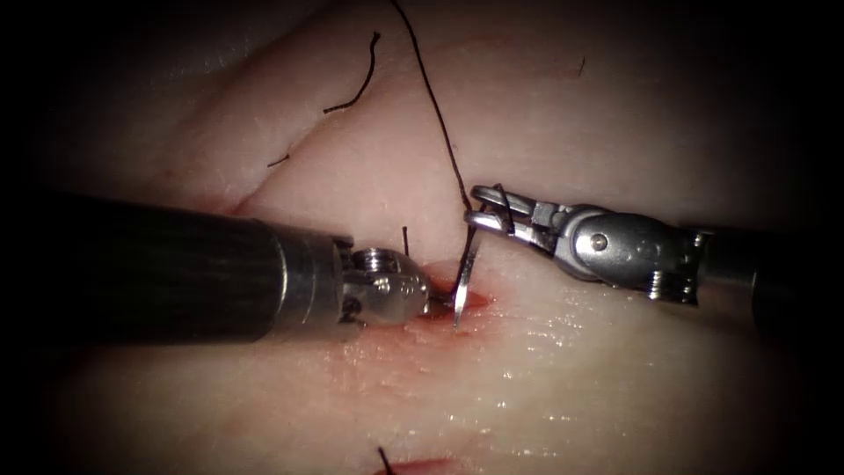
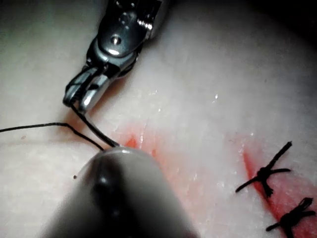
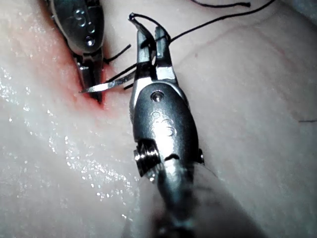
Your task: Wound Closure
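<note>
Over the cut (image 1: 457, 303), right tool (image 1: 485, 211) grips needle (image 1: 464, 280); no writing.

The supporting surface is the tissue (image 1: 615, 387), pale and glistening on its near side. The cut (image 1: 457, 303) lies at mid-scene, its edges stained with red fluid (image 1: 413, 356) that spreads toward the near left. A long thread (image 1: 435, 101) crosses the far surface and descends to the cut. Two cut ends of thread (image 1: 356, 84) lie loose on the far left. Tied stitches (image 2: 267, 173) sit along a reddened stretch of the cut in the left wrist view. A further red patch (image 1: 422, 466) marks the near edge.
</note>
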Motion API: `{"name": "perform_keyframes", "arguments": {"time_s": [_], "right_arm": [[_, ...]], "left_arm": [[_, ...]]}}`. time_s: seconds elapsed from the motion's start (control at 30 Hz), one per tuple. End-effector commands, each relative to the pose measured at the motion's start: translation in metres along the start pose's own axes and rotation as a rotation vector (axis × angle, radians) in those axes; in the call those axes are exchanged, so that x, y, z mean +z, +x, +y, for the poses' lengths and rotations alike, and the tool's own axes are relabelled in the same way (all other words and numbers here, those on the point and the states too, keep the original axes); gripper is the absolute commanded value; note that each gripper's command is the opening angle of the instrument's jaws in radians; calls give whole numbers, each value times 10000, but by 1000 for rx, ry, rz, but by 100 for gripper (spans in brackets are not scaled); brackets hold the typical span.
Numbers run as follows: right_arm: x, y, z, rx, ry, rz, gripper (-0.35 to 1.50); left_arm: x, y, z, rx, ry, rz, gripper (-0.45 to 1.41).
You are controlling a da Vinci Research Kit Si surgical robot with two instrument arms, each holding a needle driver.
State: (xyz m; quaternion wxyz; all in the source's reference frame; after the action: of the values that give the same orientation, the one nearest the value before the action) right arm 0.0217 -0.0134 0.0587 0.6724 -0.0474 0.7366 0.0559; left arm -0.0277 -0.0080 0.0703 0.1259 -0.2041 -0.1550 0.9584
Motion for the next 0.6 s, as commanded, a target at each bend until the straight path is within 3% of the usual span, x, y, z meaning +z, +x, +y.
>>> {"name": "perform_keyframes", "arguments": {"time_s": [0.03, 0.33, 0.6], "right_arm": [[7, -4, 5, -21, 5, -8, -35], [5, -12, 9, -81, 6, -47, -35], [5, -26, -21, -172, 27, -111, -35]], "left_arm": [[6, 3, -1, 1, -3, 3, 19], [3, 5, 3, 1, -17, 7, 36], [-7, 10, 2, -4, -29, 17, 37]]}}
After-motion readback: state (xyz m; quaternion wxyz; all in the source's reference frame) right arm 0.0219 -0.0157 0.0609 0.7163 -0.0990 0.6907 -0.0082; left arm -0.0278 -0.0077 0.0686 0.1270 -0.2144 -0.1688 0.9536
